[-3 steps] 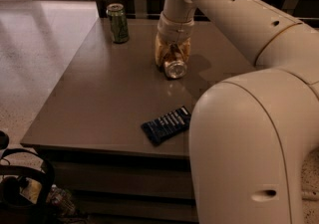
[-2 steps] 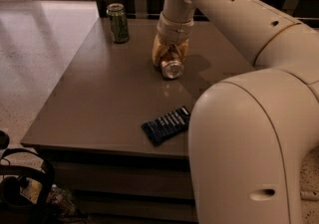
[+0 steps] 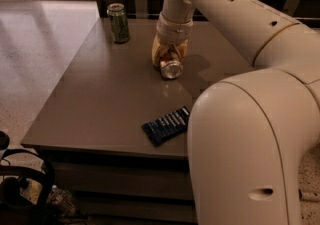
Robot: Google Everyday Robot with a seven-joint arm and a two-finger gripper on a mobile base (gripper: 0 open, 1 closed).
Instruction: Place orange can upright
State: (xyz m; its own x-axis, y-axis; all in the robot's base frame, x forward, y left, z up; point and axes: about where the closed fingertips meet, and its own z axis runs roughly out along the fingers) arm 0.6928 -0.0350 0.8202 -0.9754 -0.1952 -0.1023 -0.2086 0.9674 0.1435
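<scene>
Passing the packet (image 3: 166, 125) by the bench's (image 3: 90, 114) front edge, the orange can (image 3: 171, 69) lies toward the back edge, silver end facing front (long axis front-to-back, not yet upright), directly under the gripper (image 3: 169, 58), which pinches its body from above. Both sit in nearly the same place as a second ago; the green can (image 3: 118, 23) stays at the far left corner.

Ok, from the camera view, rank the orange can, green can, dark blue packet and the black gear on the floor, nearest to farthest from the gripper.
1. orange can, clamped in the gripper, lying tilted at centre back.
2. green can, back left, and dark blue packet, near the front edge: too close to call.
3. black gear, on the floor, front left.
</scene>
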